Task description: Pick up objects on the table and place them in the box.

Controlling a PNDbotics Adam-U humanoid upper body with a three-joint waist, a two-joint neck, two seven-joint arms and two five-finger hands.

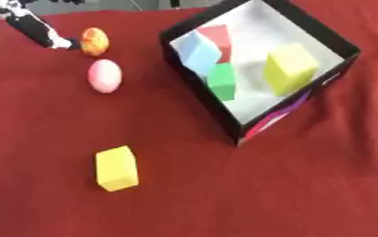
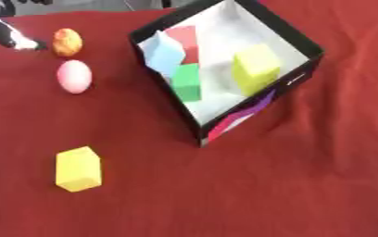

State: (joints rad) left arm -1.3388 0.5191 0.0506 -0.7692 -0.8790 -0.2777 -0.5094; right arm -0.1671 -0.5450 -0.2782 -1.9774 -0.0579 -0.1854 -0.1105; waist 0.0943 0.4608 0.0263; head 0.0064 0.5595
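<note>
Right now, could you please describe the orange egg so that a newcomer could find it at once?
Start from the black box and look left across the red cloth. Two egg shapes lie there; the orange egg is the farther one, beside the left hand, speckled orange, unlike the plain pink egg.

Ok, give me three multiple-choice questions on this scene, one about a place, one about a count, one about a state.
1. Where does the pink egg-shaped object lie?
A. inside the box
B. on the red cloth, near the orange egg-shaped object
C. on top of the yellow block

2. How many blocks are in the black box with the white inside?
A. two
B. four
C. six

3. What is the left hand doing?
A. reaching next to the orange egg
B. lifting the box
C. carrying the pink egg

Answers: 1 B, it sits on the cloth just below the orange one. 2 B, blue, red, green and yellow. 3 A, its tip is beside the orange egg.
</note>
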